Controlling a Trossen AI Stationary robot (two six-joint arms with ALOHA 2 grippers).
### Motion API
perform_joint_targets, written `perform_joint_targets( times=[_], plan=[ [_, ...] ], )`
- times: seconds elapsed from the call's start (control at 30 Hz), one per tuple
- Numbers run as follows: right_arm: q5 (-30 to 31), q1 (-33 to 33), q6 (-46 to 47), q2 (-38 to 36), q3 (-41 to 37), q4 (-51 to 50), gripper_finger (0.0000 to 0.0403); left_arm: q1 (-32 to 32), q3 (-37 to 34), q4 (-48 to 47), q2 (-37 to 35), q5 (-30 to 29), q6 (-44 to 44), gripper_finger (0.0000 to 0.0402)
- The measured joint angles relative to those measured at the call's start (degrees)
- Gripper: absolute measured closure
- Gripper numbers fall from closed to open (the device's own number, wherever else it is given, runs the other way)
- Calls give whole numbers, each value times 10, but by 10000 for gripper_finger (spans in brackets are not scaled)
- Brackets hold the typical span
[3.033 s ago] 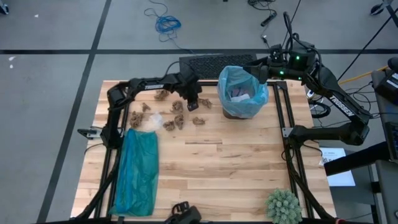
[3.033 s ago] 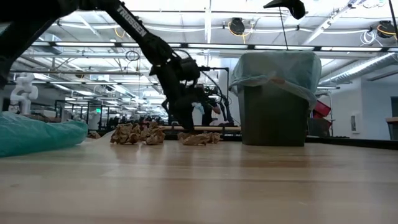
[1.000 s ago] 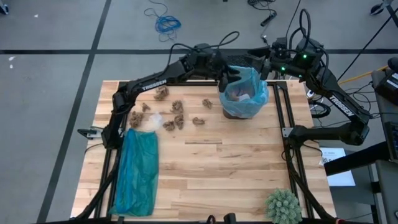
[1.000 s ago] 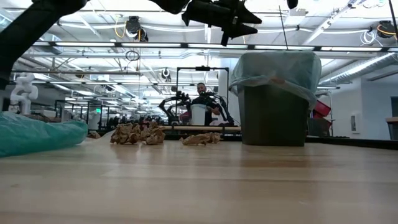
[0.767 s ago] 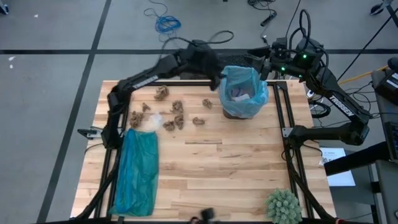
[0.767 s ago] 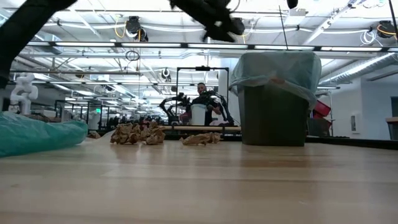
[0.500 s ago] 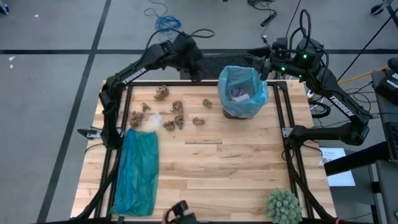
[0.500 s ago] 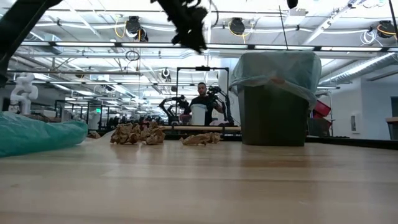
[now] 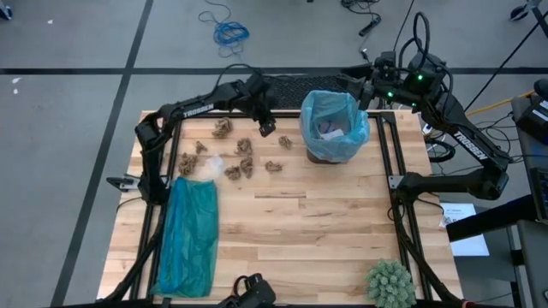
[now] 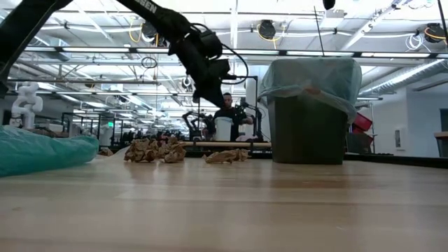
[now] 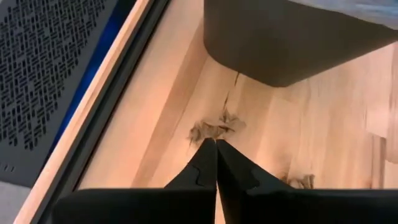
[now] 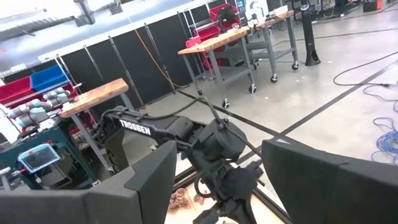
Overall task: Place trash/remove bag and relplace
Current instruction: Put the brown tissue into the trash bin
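We see even, bright light from rows of ceiling lamps (image 10: 266, 29), which glare white in the low view. On the bench (image 9: 325, 231) shadows are soft and short. The near bench surface in the low view is blurred, and so is the left wrist view.

The left gripper (image 9: 266, 129) hangs near the table's (image 9: 325, 231) far edge, between the brown scraps (image 9: 244, 157) and the blue-lined bin (image 9: 334, 128). The right gripper (image 9: 366, 92) sits at the far right corner beside the bin. A teal bag (image 9: 188, 235) lies along the left edge, a spiky green ball (image 9: 390, 282) at the near right corner.
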Motion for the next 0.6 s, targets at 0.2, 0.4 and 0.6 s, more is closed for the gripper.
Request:
perform_joint_targets(
  times=[0.2,0.4,0.6],
  plan=[
    [2,0,0,0,0,0,174,-2,-6,13,25,5,-30,347],
    [4,0,11,0,0,0,174,-15,-6,32,56,12,-60,256],
    [4,0,15,0,0,0,174,-38,-6,59,81,4,-60,197]
  ],
)
